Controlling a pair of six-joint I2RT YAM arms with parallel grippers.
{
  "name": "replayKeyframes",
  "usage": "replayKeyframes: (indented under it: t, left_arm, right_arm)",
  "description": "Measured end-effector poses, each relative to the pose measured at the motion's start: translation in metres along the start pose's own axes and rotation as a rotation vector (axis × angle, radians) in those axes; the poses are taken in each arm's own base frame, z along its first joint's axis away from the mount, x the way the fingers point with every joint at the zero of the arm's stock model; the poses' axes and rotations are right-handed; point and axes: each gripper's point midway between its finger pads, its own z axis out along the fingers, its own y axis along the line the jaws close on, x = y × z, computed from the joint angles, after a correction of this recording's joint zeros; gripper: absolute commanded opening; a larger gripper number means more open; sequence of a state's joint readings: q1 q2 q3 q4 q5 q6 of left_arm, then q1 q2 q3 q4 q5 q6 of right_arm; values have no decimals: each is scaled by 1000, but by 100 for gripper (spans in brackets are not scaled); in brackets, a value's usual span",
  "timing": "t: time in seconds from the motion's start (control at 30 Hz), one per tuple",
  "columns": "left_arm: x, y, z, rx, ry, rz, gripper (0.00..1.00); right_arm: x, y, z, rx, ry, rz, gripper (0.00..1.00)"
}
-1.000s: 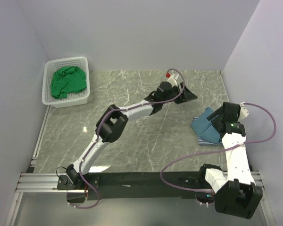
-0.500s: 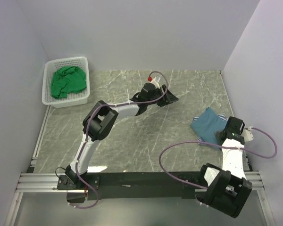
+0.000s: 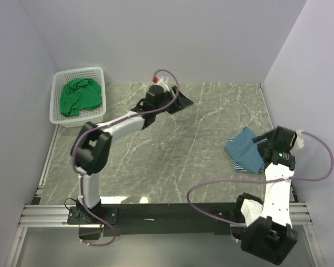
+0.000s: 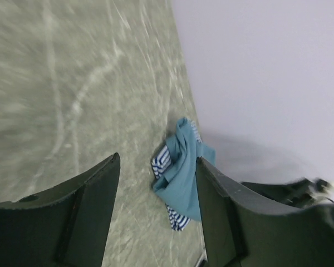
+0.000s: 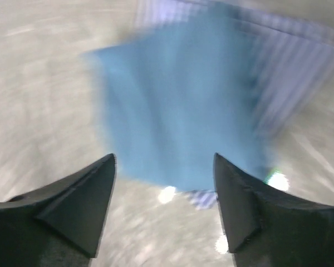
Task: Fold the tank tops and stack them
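The teal-blue tank top point(image 3: 244, 147) lies folded on the striped tank top point(image 3: 246, 166) at the right of the table. The green tank top point(image 3: 78, 95) sits crumpled in the white basket point(image 3: 61, 115) at the back left. My left gripper point(image 3: 180, 102) hangs open and empty over the back middle of the table; its wrist view shows the teal top point(image 4: 185, 178) and striped top point(image 4: 162, 159) far off between its fingers point(image 4: 89, 211). My right gripper point(image 3: 260, 146) stands open and empty just right of the stack, with the teal top point(image 5: 178, 100) ahead of its fingertips point(image 5: 100, 189).
Grey walls close in the table at the back, left and right; the right wall point(image 3: 312, 83) runs close behind the stack. The arms' mounting rail point(image 3: 156, 214) runs along the near edge. Purple cables loop off both arms.
The left arm has swung from the right middle toward the back centre, staying open. The right gripper is still at the stack's right side.
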State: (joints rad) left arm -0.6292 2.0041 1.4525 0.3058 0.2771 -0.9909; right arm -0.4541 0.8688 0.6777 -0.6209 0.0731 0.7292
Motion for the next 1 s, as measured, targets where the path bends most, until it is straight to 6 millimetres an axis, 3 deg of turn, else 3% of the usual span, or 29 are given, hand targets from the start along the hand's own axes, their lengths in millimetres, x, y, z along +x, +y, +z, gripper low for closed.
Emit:
replayKeyframes:
  t: [0.07,0.13,0.23,0.3,0.33,0.43,0.53,0.63,0.73,0.83,1.0]
  left_arm:
    - [-30,-4,-21,-48,-71,11,62]
    - [-71,0,-48,-138,-185,18,63]
    - [-140,33,-100,-366,-385,9,67]
    - [-187,61,-138,-528,-521,-2,69]
    - [-208,74,-157,-597,-577,-10,75]
    - [-262,128,-224,-839,-721,-45,77]
    - [-302,180,-276,-1028,-805,-78,77]
    - [-321,233,-302,-1164,-804,-103,78]
    - [-326,281,-305,-1250,-762,-119,77]
    - [-316,332,-303,-1328,-692,-143,77]
    - [-295,387,-294,-1390,-598,-161,77]
  right_arm:
    - [-9,37,-19,-120,-21,-70,83]
    - [-3,88,-46,-281,-25,-181,85]
    - [27,158,-84,-492,20,-336,86]
    - [60,192,-104,-585,74,-442,86]
    - [69,205,-109,-613,84,-471,86]
    - [112,238,-106,-654,149,-586,87]
    - [151,251,-86,-640,222,-679,87]
    - [183,252,-68,-625,291,-753,87]
    - [201,252,-57,-616,337,-801,87]
    - [212,254,-54,-628,370,-817,86]
    - [225,260,-57,-660,398,-829,86]
